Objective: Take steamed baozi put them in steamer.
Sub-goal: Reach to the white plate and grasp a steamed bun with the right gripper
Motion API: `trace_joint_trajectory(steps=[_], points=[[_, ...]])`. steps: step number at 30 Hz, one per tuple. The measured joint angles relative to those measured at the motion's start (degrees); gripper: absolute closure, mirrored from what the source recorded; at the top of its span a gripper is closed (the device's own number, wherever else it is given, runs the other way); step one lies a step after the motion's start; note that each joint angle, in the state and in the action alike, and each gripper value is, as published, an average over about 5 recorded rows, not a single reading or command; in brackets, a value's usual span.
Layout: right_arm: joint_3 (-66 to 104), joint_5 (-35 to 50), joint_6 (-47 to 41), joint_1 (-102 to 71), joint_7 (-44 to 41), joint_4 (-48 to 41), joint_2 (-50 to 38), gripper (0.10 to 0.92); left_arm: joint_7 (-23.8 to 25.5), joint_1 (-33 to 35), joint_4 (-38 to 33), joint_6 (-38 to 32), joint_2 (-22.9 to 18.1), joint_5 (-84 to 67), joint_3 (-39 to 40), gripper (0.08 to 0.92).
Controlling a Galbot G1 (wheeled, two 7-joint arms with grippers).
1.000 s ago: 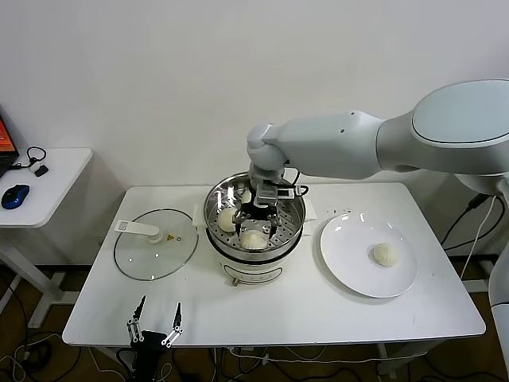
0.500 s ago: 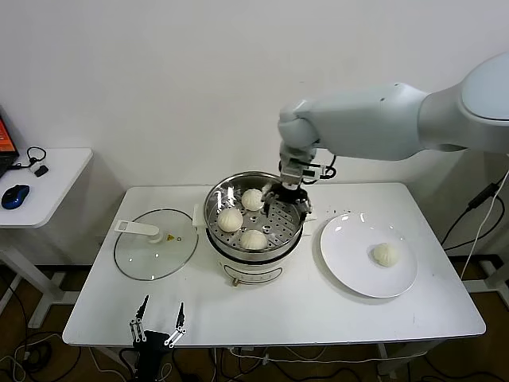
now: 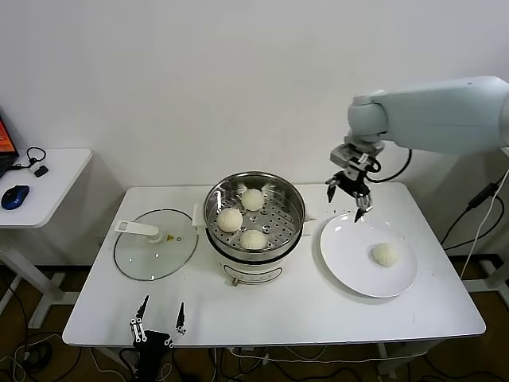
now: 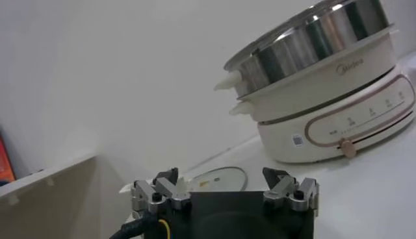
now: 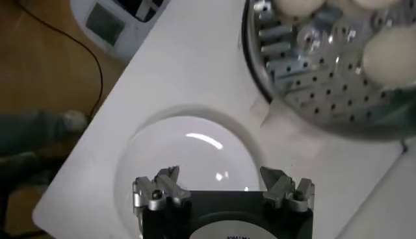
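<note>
Head view: my right gripper hangs in the air w/ fingers spread wide & nothing in them, above the gap between the steamer and the white plate, near the plate's far left rim. Steamer sits mid-table; 3 steamed baozi on its perforated tray: one at the back, one left, one front, close together but apart. 4th baozi lies on the plate, right of centre, well apart from the gripper. Glass lid w/ white handle lies flat on the table, left of the steamer. My left gripper is parked low at the table's front edge, fingers open & empty. Side table w/ a blue mouse at far left. Left wrist view: left gripper open, fingertips apart, nothing between; the steamer shows side-on w/ its steel pot over the white base, glass lid beyond the fingers. Right wrist view: right gripper wide & empty above the white plate; the steamer's perforated tray lies just beside the plate, w/ parts of baozi showing on it.
</note>
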Motion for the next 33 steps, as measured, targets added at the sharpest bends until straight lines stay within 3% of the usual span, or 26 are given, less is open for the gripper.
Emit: trace_joint_trajectory(steps=[19,33], points=[[7.8,-11.1,-6.7,-11.8,0.8,-6.6,-13.3,0.203,0.0,0.2,0.1,0.2,0.0,0.3,-0.9,0.177],[20.6,-19.4,-7.9,-25.6,1.7,-12.9,-16.9,0.203,-0.1,0.5,0.0,0.2,0.0,0.8,-1.0,0.177]])
